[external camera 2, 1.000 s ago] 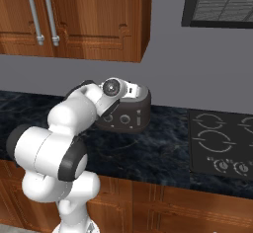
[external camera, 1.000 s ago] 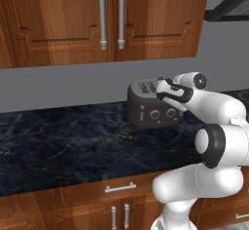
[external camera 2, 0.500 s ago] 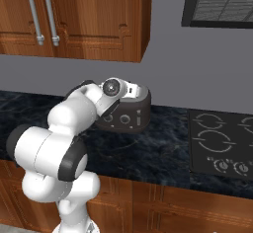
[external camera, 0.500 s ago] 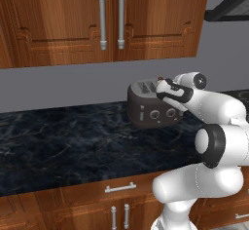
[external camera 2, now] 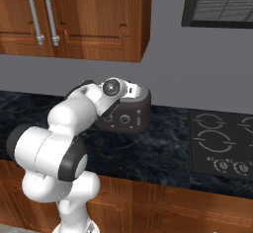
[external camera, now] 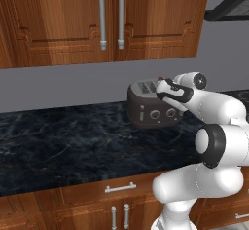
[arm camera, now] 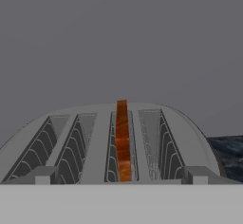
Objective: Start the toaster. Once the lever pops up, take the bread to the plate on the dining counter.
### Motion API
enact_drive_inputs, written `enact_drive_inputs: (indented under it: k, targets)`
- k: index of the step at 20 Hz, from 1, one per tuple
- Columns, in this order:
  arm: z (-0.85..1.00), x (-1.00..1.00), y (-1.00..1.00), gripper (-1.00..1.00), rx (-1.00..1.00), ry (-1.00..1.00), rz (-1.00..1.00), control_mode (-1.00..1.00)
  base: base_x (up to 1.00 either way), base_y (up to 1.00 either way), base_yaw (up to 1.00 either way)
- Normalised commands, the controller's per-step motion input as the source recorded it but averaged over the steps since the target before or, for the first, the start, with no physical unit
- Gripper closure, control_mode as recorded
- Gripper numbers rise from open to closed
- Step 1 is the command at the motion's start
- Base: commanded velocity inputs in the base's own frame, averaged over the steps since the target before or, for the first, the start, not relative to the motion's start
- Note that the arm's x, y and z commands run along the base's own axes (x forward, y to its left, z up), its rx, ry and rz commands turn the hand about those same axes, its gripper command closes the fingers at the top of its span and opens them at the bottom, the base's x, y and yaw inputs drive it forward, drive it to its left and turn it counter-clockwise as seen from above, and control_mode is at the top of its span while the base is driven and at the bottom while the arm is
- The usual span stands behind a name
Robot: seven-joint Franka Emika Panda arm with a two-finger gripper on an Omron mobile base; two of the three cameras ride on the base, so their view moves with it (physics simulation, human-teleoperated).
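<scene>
1. Nothing has shifted since the earlier frames — arm, toaster and camera all sit as they did, so the robot reads as paused over the appliance; I judge it is either waiting on the toasting cycle or lining up for the next step.

2. Largest first: the black marbled counter (external camera: pixel 63 146) runs across the base views under wooden wall cabinets (external camera: pixel 109 19), with a cooktop (external camera 2: pixel 222 140) set into it at the right end in the right base view. Its front half and left stretch lie bare, so there is open room to draw back toward the front edge.

3. Set near the counter's back edge, close to the grey wall, the toaster (external camera: pixel 153 106) faces forward with its two knobs; to its right the cooktop is well apart.

4. Just above the toaster's top hangs the gripper (arm camera: pixel 121 178), its fingertips (arm camera: pixel 43 175) spread wide and holding nothing, straddling the slots in the hand view.

5. Standing edge-on in the third slot from the left in the hand view, the bread (arm camera: pixel 122 140) rises a little above the slot top — within the open jaws' span.

6. On the toaster's front the lever (external camera: pixel 141 112) shows as a small pale tab; whether it is up or down I cannot tell.
</scene>
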Motion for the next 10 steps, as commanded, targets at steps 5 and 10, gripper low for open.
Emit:
enact_drive_inputs:
  k: [5,10]
  targets:
    - [0.0,0.0,0.0,-1.0,0.0,0.0,0.0,-1.0,0.0,0.0,0.0]
    - [0.0,0.0,0.0,-1.0,0.0,0.0,0.0,-1.0,0.0,0.0,0.0]
